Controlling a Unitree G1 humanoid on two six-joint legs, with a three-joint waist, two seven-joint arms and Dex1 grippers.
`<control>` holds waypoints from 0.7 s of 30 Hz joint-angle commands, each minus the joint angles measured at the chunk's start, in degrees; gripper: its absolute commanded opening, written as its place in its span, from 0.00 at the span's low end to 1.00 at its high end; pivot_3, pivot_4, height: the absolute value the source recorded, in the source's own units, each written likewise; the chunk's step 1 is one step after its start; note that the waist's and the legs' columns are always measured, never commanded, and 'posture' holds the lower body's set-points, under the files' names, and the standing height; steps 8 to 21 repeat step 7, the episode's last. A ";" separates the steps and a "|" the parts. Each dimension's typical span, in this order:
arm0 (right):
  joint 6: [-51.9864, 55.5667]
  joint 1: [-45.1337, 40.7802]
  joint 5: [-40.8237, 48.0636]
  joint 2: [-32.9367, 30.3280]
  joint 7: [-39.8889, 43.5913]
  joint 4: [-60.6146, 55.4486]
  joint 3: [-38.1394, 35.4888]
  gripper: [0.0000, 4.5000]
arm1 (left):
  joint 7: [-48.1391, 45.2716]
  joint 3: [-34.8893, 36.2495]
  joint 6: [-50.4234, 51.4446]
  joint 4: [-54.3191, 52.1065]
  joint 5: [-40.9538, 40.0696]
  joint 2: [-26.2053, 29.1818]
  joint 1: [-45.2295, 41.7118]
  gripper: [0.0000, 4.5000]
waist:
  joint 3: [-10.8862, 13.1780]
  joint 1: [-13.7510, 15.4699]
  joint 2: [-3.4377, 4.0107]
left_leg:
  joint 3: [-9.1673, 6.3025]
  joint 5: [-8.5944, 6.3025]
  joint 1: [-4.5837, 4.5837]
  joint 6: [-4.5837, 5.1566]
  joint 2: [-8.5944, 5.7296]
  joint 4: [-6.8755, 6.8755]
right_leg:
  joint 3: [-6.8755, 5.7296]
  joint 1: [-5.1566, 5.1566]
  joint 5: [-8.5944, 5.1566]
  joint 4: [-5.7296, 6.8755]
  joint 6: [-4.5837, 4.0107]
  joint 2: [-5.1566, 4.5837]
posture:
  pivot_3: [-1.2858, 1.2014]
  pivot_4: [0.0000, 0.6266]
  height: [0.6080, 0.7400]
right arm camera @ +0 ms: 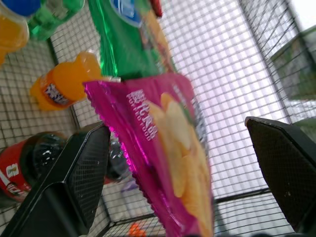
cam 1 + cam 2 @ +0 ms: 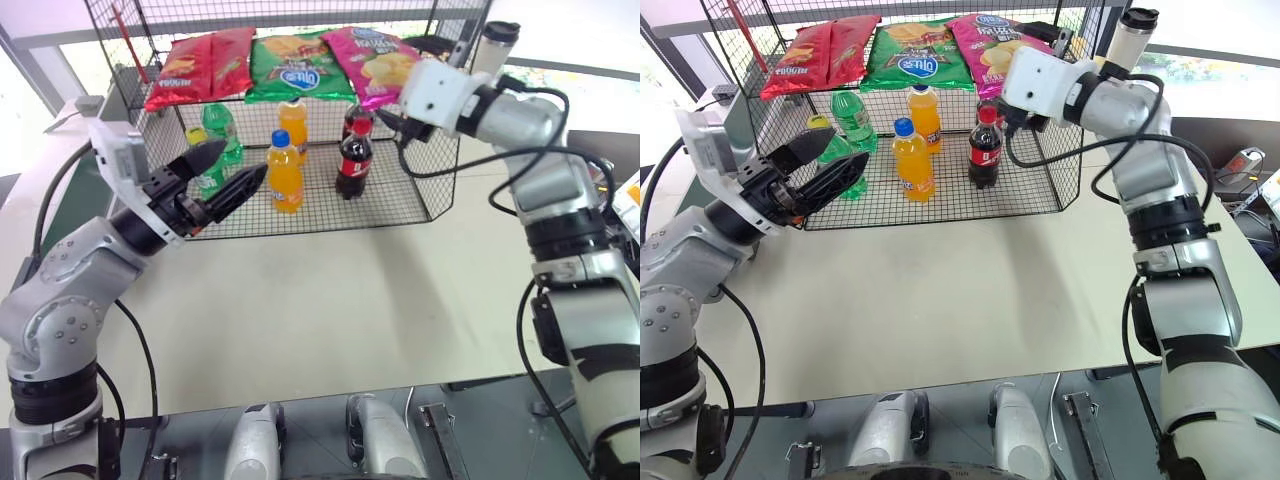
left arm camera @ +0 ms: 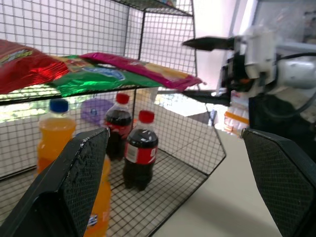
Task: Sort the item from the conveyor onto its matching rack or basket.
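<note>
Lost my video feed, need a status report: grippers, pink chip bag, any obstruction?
Left gripper open, empty. Right gripper open, just before the rack. Pink chip bag lying on upper tier beside green chip bag. Nothing in the way.

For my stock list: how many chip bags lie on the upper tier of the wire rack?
3, side by side on the upper tier of the rack: a red chip bag at the left, a green chip bag in the middle, the pink chip bag at the right. More could be hidden.
</note>
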 commanded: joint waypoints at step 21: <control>34.94 18.44 35.12 0.26 2.55 -32.21 -18.47 0.99 | -2.15 1.66 0.61 -2.97 2.74 3.52 7.73 1.00 | 0.00 -0.09 0.01 | -0.01 0.00 0.10 0.00 0.05 -0.07 | -0.02 0.04 0.00 0.03 -0.01 0.02 | 0.52 0.24 1.00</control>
